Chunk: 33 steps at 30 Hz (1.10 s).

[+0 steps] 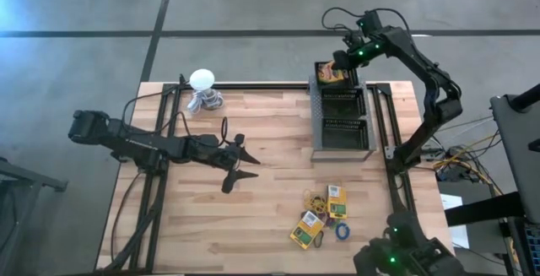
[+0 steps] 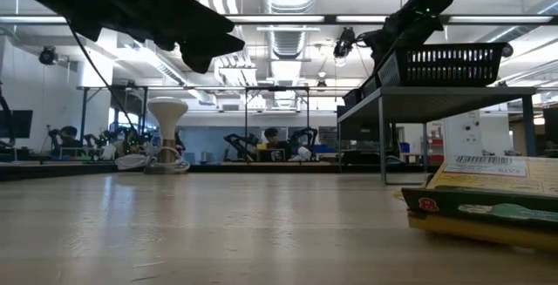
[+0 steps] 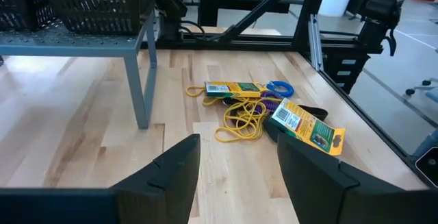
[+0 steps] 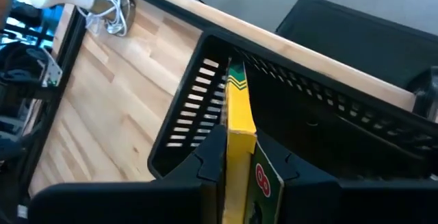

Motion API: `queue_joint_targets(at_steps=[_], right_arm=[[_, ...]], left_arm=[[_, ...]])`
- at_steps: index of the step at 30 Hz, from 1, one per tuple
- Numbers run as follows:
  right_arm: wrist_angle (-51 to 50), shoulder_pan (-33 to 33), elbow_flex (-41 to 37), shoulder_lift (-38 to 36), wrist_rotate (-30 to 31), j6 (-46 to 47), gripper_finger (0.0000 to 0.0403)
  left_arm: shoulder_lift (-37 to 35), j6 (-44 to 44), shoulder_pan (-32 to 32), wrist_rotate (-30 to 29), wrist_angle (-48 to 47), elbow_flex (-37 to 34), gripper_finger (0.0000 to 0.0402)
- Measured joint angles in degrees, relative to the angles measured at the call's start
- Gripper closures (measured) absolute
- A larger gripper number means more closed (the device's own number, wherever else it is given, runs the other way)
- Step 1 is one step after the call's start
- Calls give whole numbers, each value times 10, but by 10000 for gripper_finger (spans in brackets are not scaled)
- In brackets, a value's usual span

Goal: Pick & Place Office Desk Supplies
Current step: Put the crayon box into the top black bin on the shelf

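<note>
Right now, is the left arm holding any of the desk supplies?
No. The left gripper hangs open and empty over the bare wood, with the rubber bands and boxes lying ahead of it.

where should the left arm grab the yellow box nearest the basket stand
Grip that yellow box across its two long edges, coming straight down from above. It lies flat on the table, so only its narrow width suits the open left gripper; rubber bands lie alongside.
</note>
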Motion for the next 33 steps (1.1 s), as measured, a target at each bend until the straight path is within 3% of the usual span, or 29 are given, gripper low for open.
queue_joint_targets(at_steps=[11, 25, 33], right_arm=[[-28, 0, -2, 1, 33, -16, 359], [-29, 1, -3, 2, 67, -34, 255], [-29, 1, 10, -9, 99, -50, 243]], left_arm=[[0, 0, 0, 0, 0, 0, 201], [0, -6, 0, 0, 0, 0, 201], [0, -10, 0, 0, 0, 0, 201]])
